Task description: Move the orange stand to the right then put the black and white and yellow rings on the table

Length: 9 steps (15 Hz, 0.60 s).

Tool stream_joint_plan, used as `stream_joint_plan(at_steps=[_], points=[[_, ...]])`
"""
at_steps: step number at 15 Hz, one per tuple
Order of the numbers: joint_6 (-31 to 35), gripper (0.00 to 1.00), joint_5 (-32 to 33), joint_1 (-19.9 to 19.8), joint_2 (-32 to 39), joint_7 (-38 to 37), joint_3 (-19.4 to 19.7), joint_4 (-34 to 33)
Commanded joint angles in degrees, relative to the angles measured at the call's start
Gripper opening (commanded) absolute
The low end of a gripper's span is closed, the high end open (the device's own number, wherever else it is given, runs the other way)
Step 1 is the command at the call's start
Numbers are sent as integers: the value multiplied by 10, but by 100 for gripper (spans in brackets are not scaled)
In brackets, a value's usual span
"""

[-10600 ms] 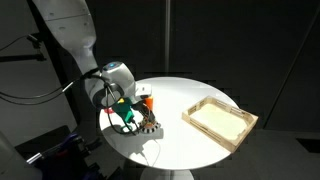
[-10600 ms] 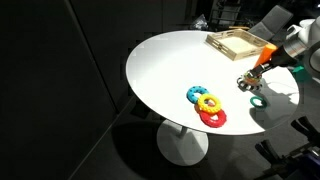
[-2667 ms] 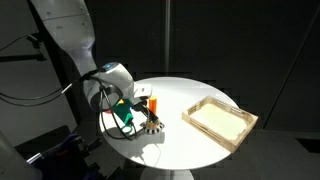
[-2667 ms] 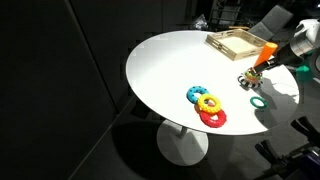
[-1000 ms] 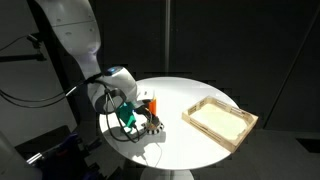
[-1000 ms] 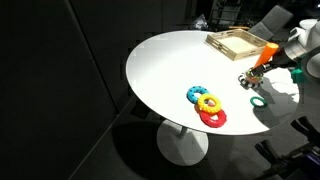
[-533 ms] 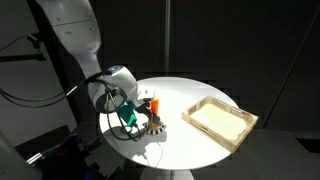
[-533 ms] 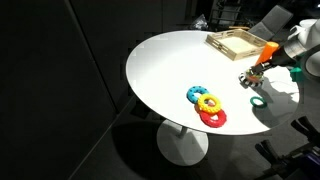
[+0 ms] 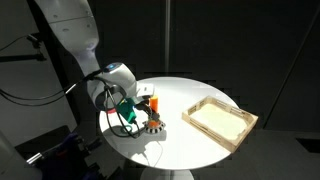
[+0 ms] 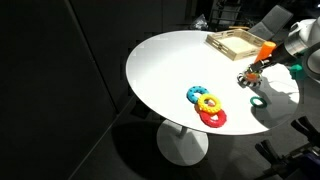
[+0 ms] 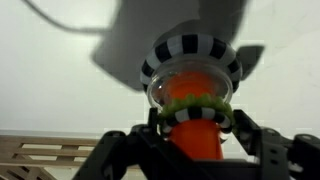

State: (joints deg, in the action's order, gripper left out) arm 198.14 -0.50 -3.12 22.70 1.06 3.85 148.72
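Observation:
In the wrist view the orange stand [image 11: 198, 143] fills the middle, with a black and white ring [image 11: 193, 113] around it. My gripper [image 11: 195, 124] is shut on that ring, one finger [image 11: 153, 132] on each side of it. A striped black and white band [image 11: 190, 50] shows at the stand's far end. In both exterior views the gripper [image 9: 147, 112] [image 10: 262, 68] is at the stand [image 9: 148, 100] [image 10: 266, 51] near the table's edge. The yellow ring [image 10: 208, 102] lies in a stack on the white table [image 10: 170, 70].
A pale wooden tray [image 9: 245, 130] [image 10: 215, 42] stands on the table beyond the stand. A dark green ring [image 10: 257, 101] lies flat beside the gripper. A blue ring [image 10: 196, 93] and a red ring [image 10: 214, 118] lie with the yellow one.
The jaws have stayed around the ring on the stand. The gripper has risen a little; the stacked rings and the tray have not moved.

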Motion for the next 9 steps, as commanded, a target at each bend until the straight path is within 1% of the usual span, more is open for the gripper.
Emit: stream_joint_plan(at_steps=[1, 6, 9], points=[[-10, 49, 6, -22, -40, -22, -22, 19], [-21, 49, 1, -22, -71, -27, -22, 23], [-42, 49, 3, -25, -96, -32, -25, 24]])
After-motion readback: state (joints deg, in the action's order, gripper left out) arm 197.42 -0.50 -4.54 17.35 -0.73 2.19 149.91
